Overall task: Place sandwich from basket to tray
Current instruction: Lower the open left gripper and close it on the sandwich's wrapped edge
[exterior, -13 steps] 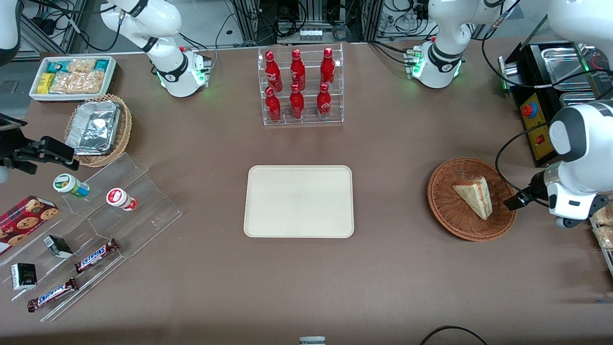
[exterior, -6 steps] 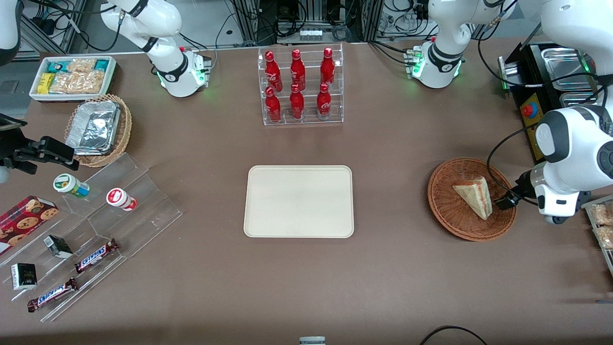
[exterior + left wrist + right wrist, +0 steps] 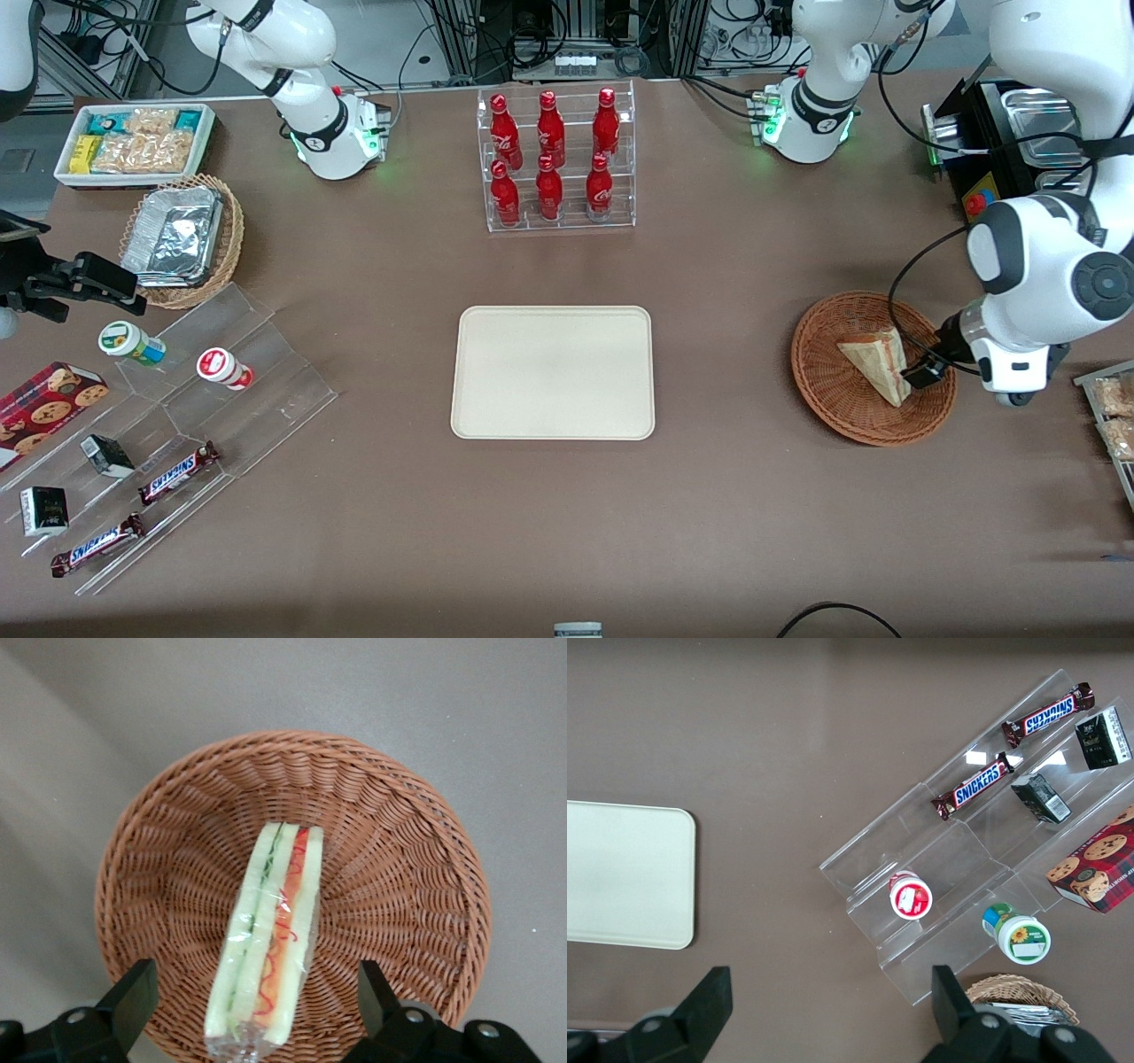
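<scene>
- The left arm's gripper (image 3: 252,1010) hangs over the basket (image 3: 399,868), its jaws spread wide apart, one black finger (image 3: 133,992) at each side of the sandwich (image 3: 266,939) and neither touching it.
- In the front view the gripper (image 3: 921,370) sits above the basket's edge toward the working arm's end of the desk, just beside the sandwich (image 3: 877,363).
- The sandwich lies in the basket (image 3: 842,408), resting on the woven bottom with its filling edge turned up toward the wrist camera: pale bread, a green layer and a red-pink layer, all under clear wrap.
- The basket stands on the brown desk (image 3: 709,514), toward the working arm's end.
- The tray (image 3: 553,372) lies flat near the middle of the desk, well apart from the basket, with nothing on it.
- Farther from the front camera than the tray, a clear rack (image 3: 556,159) holds red bottles (image 3: 549,133) in two rows.
- Toward the parked arm's end of the desk stand a tan wicker basket with foil trays (image 3: 182,239), a white bin of snack packets (image 3: 135,143) and a clear stepped stand (image 3: 177,425) with two Snickers bars (image 3: 177,472), small cups (image 3: 131,343) and a cookie box (image 3: 44,412).
</scene>
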Robot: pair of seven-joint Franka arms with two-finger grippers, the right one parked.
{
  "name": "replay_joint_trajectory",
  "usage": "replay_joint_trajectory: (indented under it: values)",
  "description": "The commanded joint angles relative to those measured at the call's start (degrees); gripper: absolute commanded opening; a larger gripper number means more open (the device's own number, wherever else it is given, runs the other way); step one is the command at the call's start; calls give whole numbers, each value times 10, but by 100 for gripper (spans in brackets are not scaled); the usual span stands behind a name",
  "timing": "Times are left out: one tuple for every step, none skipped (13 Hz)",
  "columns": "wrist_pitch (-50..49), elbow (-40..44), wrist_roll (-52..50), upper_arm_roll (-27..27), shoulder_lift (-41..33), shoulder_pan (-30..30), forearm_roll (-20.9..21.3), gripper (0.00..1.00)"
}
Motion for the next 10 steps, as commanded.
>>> replay_joint_trajectory:
  values:
    - [28,-36,-21,2,-18,-21,-6,100]
    - [35,-45,-20,2,-19,-25,-6,100]
    - [47,-56,-20,2,-19,-25,-5,100]
    - [59,-66,-19,3,-19,-26,-4,100]
    - [70,-78,-18,3,-19,-26,-2,100]
    - [75,-85,-17,3,-20,-26,0,100]
    - [76,-86,-17,3,-19,-27,0,100]
    - [76,-88,-17,2,-19,-27,0,100]
    - [76,-92,-16,3,-19,-27,4,100]
    - [76,-95,-15,3,-20,-27,6,100]
